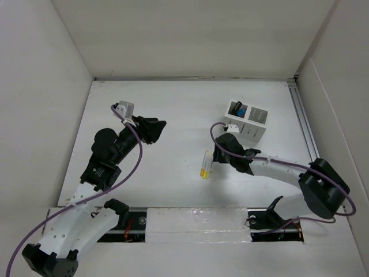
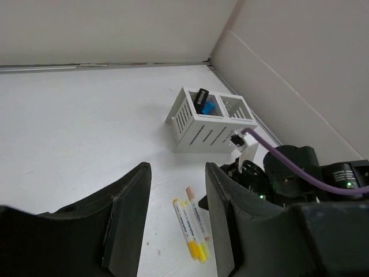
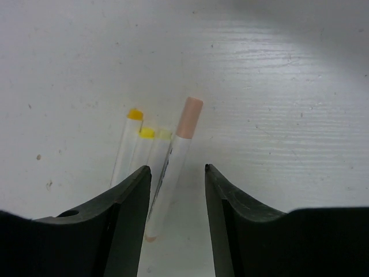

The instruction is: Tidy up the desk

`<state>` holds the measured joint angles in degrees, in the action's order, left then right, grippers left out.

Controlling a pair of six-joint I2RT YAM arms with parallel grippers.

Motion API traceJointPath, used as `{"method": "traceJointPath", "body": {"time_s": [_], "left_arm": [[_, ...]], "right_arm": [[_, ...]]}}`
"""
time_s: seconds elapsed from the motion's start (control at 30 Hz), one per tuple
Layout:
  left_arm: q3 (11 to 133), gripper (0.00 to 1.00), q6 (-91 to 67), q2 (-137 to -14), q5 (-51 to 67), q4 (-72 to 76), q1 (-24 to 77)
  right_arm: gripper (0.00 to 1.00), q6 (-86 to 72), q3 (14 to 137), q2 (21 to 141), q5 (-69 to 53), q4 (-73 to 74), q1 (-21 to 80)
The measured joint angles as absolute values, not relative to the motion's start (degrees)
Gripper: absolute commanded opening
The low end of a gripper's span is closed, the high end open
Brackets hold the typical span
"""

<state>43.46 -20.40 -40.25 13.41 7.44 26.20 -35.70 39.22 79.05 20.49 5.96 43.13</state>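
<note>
The right gripper [image 3: 177, 176] hangs open and empty over the pens [image 1: 204, 166] lying mid-bench [image 1: 167, 109]. Its jaws straddle the pink-capped pen [image 3: 183, 133], whose long axis runs near to far between them. The left gripper [image 2: 177, 179], also open and empty, sits well to the left.

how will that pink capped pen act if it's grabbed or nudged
The pink-capped pen looks slim, round and rigid: probably stiff, light, apt to roll if nudged. Its smooth barrel may slip. It lies right beside the yellow-capped pens, which would likely shift too.
</note>
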Motion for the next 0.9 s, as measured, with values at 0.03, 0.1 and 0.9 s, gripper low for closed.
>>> {"method": "traceJointPath", "body": {"time_s": [0.03,0.1,0.9], "left_arm": [[43.5,0.39,-20.4,-40.3,13.5,7.4,26.2],[43.5,0.39,-20.4,-40.3,13.5,7.5,26.2],[43.5,0.39,-20.4,-40.4,13.5,7.5,26.2]], "right_arm": [[0.48,-36.0,39.4,80.2,20.5,5.7,43.1],[0.48,-36.4,40.1,82.8,20.7,5.9,43.1],[0.29,-40.1,45.8,93.0,27.4,5.4,43.1]]}}
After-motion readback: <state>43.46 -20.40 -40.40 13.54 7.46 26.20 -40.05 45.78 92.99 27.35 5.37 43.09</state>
